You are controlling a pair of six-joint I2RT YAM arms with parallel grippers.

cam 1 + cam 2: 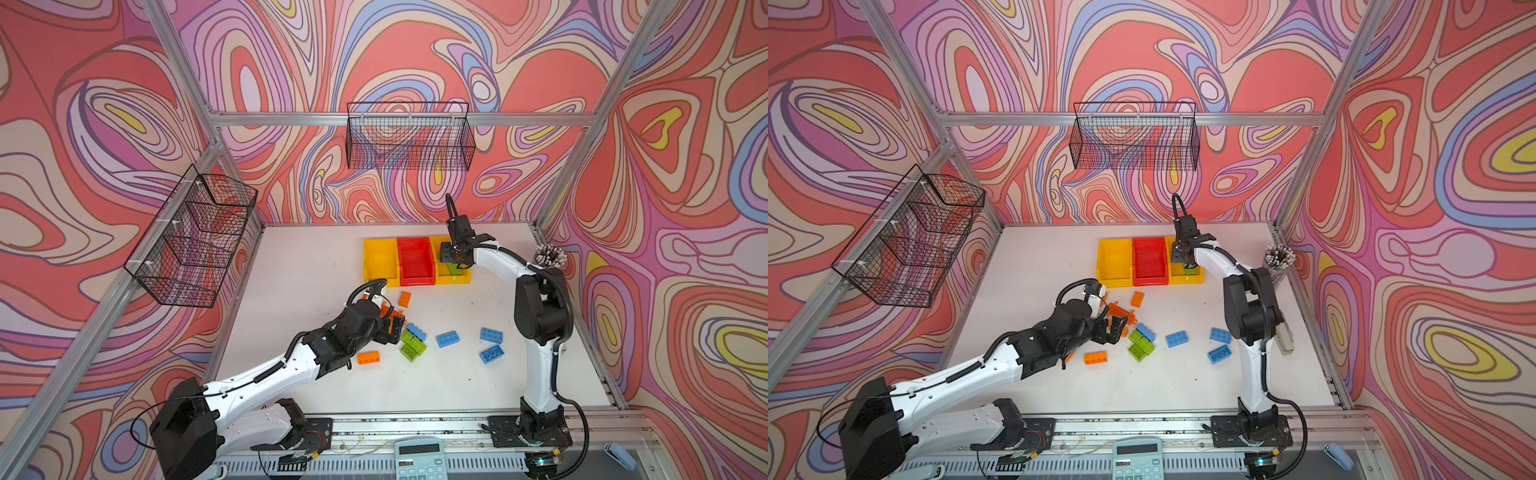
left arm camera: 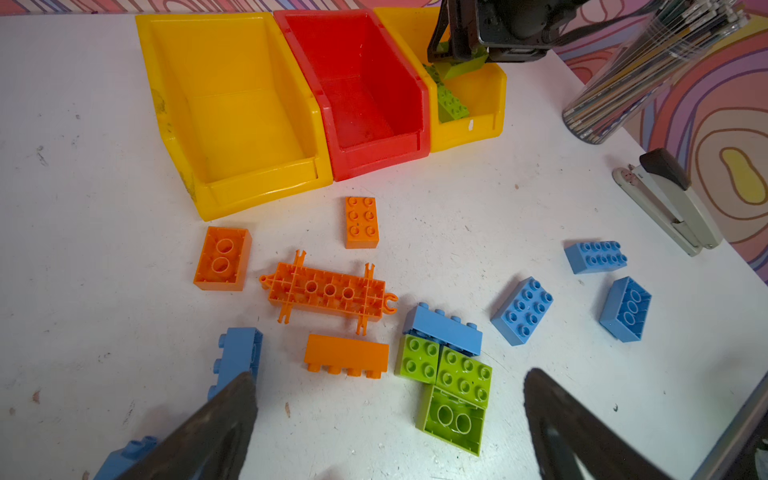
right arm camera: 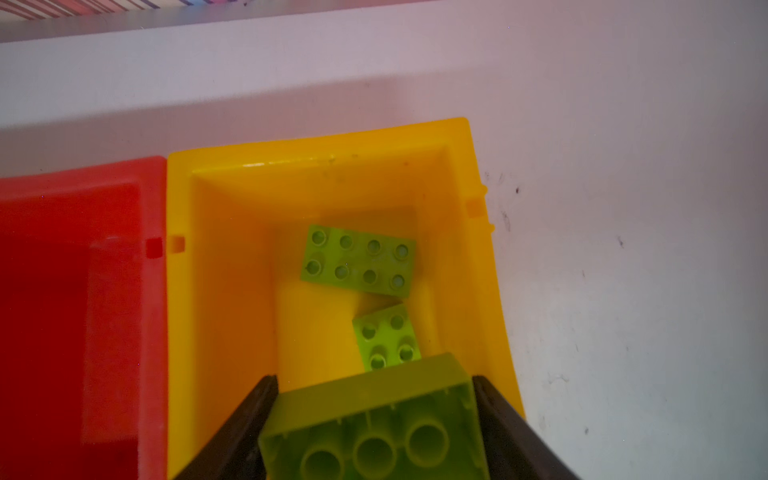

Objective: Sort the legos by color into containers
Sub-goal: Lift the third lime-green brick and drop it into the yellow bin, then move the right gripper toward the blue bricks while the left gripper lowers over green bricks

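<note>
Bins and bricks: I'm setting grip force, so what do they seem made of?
Bins: likely moulded plastic, glossy, with bright highlights along the rims and some scuffs. Bricks: hard plastic, smooth and slightly shiny; crisp moulded studs, hollow tubes underneath.

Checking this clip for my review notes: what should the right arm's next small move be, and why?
Probably open the right gripper and let the held green brick drop. It hangs over the yellow bin that holds a long green brick and a short green brick, so the color matches.
</note>
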